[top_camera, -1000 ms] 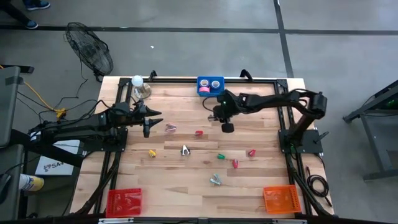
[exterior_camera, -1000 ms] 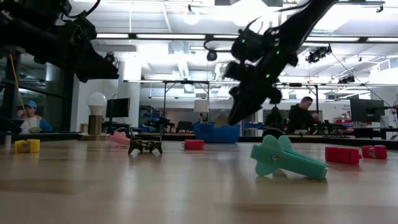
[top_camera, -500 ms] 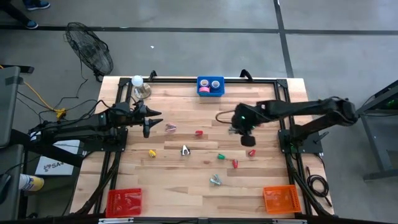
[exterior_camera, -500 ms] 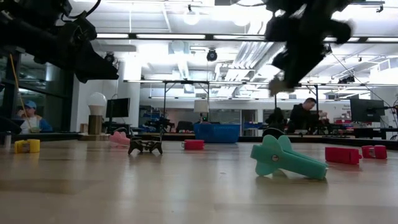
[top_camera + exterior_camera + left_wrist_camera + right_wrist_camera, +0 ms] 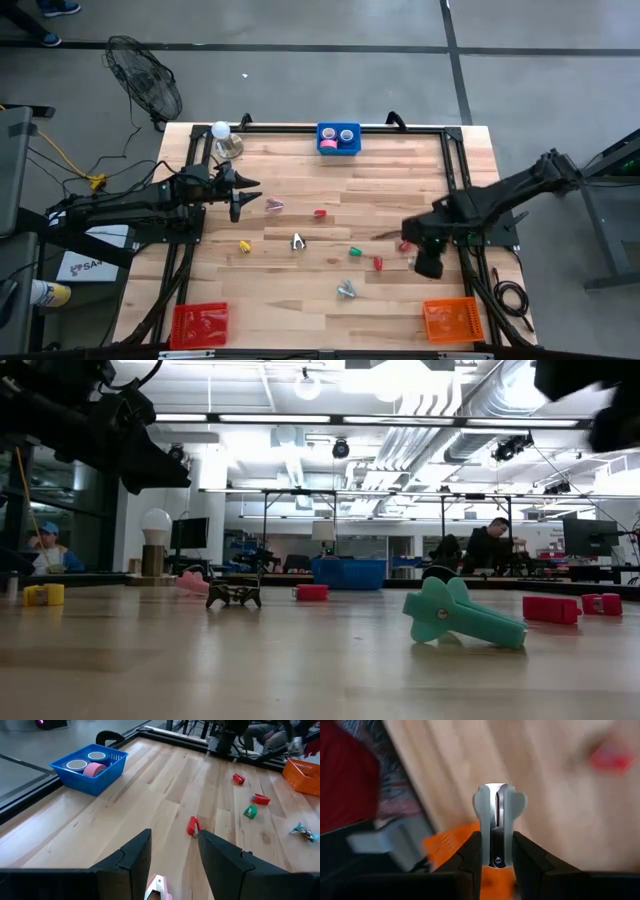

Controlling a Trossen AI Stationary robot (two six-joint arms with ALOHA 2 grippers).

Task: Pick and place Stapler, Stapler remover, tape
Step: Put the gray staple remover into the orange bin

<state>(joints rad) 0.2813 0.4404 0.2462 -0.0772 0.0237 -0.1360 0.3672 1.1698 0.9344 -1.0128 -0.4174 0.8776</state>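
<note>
The right arm reaches low along the worktop's (image 5: 300, 290) right edge, its tool (image 5: 428, 265) hanging short of the orange basket (image 5: 453, 320). That tool pinches a pale grey staple remover (image 5: 496, 815), metal strip between two rounded wings, gripped at its lower end and standing upright between the fingers (image 5: 472, 852).

The left arm lies out over the left side, its tool (image 5: 238, 207) spread with nothing in it, above a pink piece (image 5: 157, 885).

The blue basket (image 5: 338, 138) at the far edge holds tape rolls (image 5: 94, 769), one pink.

A second ago the right tool was near the blue basket; it has swung toward the near right corner. The left arm has not moved.
</note>
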